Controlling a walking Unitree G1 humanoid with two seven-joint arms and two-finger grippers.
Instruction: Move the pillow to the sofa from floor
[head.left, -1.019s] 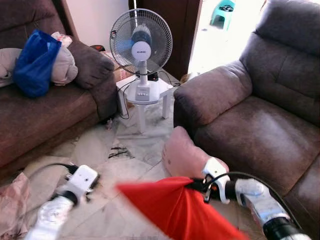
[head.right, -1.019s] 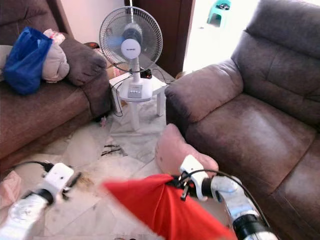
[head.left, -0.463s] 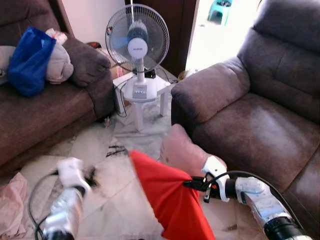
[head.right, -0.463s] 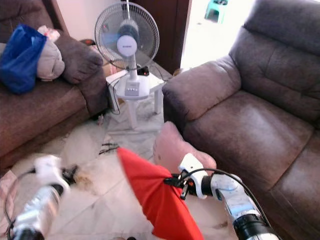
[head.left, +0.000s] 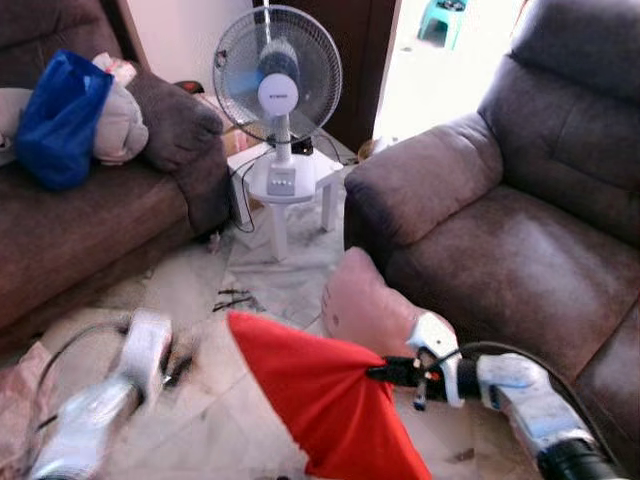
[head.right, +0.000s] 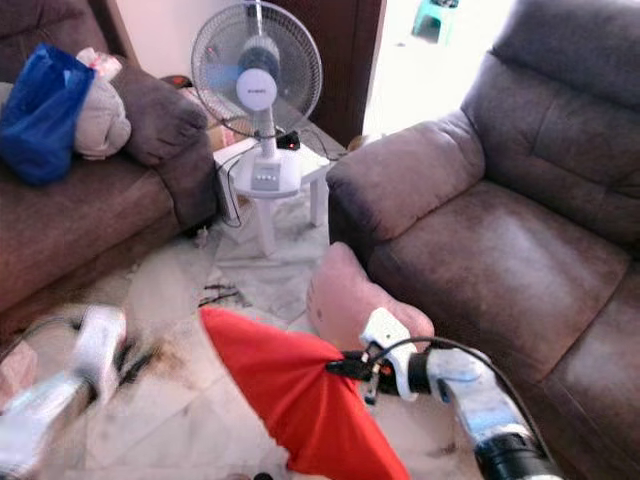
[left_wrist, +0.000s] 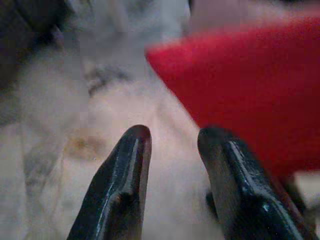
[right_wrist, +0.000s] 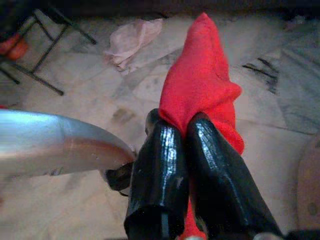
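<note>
Red cloth (head.left: 325, 395) hangs bunched, pinched by right gripper (head.left: 385, 372) fingers.

Pillow (head.left: 320, 405) on floor (head.left: 200, 290) between sofas; fan (head.left: 277, 85) on stool (head.left: 290, 195) behind.

Daylit room, uneven sharpness.
Blown-out glare through the doorway (head.left: 440, 60) behind; motion blur over the left gripper (head.left: 150, 345); soft, smeared left wrist view.
</note>
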